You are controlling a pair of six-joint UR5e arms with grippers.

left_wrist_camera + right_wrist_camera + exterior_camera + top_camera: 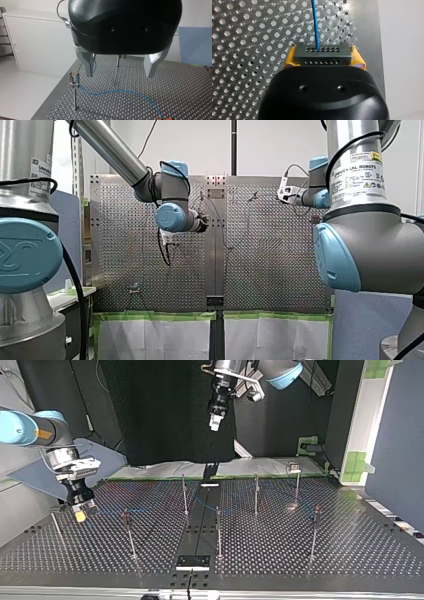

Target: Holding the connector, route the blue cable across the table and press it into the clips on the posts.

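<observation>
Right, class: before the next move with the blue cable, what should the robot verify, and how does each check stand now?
1. Grip on connector by right gripper, yellow pads either side: ok.
2. The blue cable leaves the connector straight, no kink: ok.
3. The left gripper is open and holds nothing: ok.
4. Cable seated in the clip on the post ahead of the left gripper: cannot tell.
5. Cable taut beyond that post: not ok, it runs in a slack curve.

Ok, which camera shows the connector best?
The right wrist view: the connector sits close up, clamped in my right gripper, blue cable leaving it. The top view shows a speck there; front and left wrist views don't resolve it.
</observation>
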